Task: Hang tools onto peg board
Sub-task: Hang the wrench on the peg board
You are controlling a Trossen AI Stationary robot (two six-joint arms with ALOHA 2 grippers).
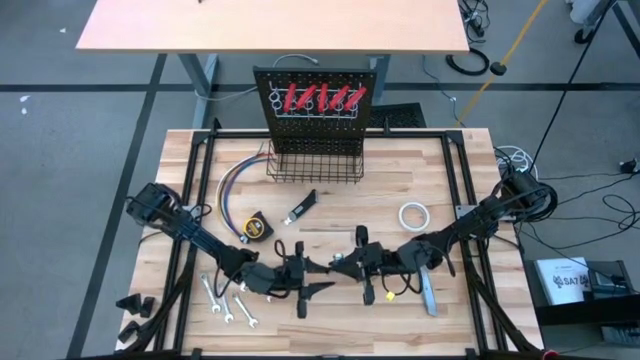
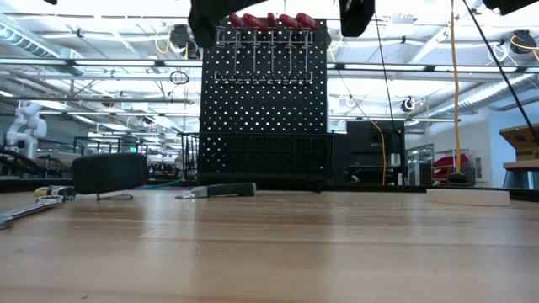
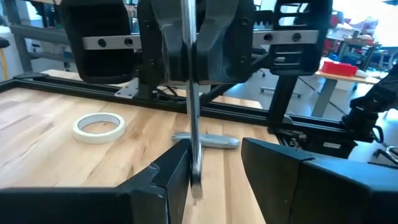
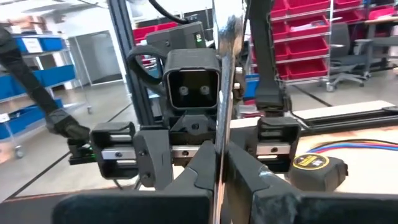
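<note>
Where the arms meet: at the near middle of the worktop, both arms stretched inward well above it, wrists level, tips facing each other.
Left arm: it reaches in from the left edge; the left tool is half open, with its fingers set apart on either side of a silver wrench. The shaft stands close against one finger; I cannot tell if they touch.
Right arm: it reaches in from the right edge; the right tool is clamped tight on that wrench, holding it upright with the open end above the fingers.
Near edge, left: loose wrenches lie flat by the left arm's elbow.
Near edge, right: a grey bar lies under the right forearm.
Mid worktop: a yellow tape measure, a black-handled knife and a white tape roll lie well apart; coloured wires curve at the left.
Far edge: the peg board stands upright with a black wire basket at its foot.
On the board: five red-handled tools sit in the row of ring holders along the top.
Surface: pale wooden planks inside a black frame.
Room: a tan table stands beyond on grey floor; shelving with red bins, ceiling lights and hanging cables show behind.
</note>
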